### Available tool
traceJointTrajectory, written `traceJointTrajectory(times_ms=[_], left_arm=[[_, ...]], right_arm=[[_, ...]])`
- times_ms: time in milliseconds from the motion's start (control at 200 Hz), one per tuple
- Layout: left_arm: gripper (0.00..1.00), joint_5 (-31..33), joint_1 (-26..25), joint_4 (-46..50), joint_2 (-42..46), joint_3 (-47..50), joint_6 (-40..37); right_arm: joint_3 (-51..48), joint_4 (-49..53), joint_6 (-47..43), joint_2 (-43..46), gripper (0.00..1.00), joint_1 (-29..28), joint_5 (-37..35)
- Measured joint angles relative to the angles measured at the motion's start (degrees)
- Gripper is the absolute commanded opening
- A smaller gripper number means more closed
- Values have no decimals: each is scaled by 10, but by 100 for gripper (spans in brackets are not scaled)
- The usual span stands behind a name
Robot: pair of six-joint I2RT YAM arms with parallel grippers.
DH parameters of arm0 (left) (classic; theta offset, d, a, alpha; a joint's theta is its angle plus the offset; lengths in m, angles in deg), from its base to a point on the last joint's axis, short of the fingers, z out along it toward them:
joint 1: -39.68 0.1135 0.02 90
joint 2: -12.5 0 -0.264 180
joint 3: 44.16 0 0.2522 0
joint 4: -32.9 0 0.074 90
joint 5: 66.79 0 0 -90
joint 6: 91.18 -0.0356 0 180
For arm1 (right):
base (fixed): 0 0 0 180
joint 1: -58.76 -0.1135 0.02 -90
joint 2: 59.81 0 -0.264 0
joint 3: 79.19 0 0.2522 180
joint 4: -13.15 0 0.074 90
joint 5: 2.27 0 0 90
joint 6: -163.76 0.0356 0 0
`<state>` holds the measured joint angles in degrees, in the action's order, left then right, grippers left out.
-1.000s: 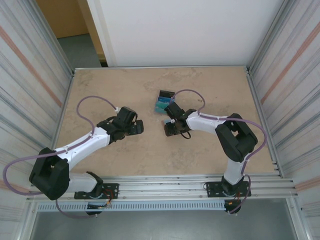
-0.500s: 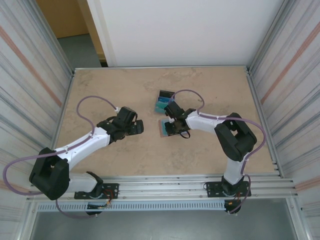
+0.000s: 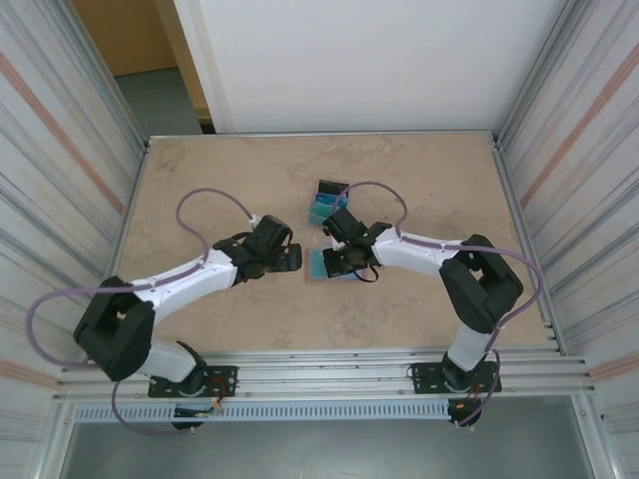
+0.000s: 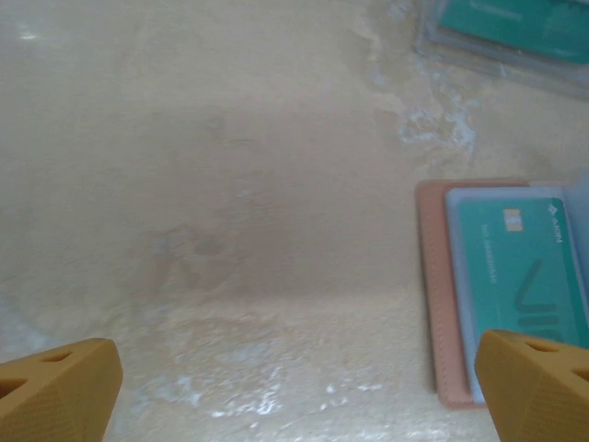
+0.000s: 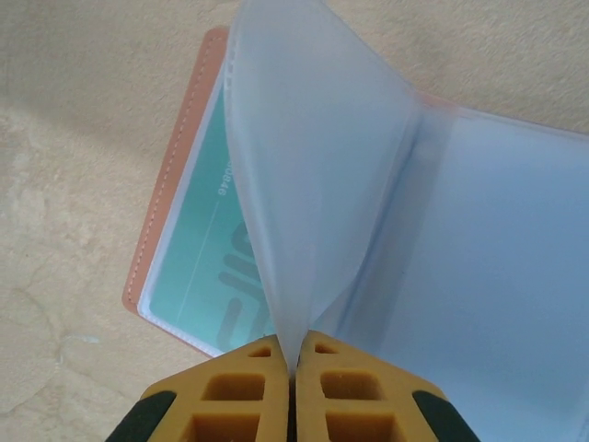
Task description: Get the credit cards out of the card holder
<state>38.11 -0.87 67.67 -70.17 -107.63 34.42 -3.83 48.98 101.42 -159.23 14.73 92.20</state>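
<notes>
Just clamped the right hand [image 5: 292, 368] onto a clear sleeve [image 5: 313, 166] of the holder [image 5: 175, 184], spread open mid-bench [image 3: 220, 180]. Swung the left hand [image 3: 290, 259] in at its nine o'clock, gaping wide. Leaves a teal card [image 4: 520, 267] pocketed, seemingly ready for pulling.

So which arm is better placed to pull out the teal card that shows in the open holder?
Left, probably. The right gripper is shut on a clear pocket leaf of the card holder, which stands up off the teal card. The left gripper is open beside the holder, with that card ahead of it.
</notes>
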Motion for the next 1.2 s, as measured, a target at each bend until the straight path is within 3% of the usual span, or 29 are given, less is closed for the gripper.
traceJointTrajectory(times_ms=[246,686,937,1203], left_arm=[[99,6,-29,-23,-91,-41,1],[99,7,-31,-29,-127,-48,3],[99,7,-31,-29,-134,-48,7],[99,6,-31,-29,-142,-48,7]], right_arm=[[-26,4,33,9,29,-1,-43],[-41,22,78,63,34,21,-161],[-52,30,84,73,35,63,-171],[-51,34,83,86,33,62,-153]])
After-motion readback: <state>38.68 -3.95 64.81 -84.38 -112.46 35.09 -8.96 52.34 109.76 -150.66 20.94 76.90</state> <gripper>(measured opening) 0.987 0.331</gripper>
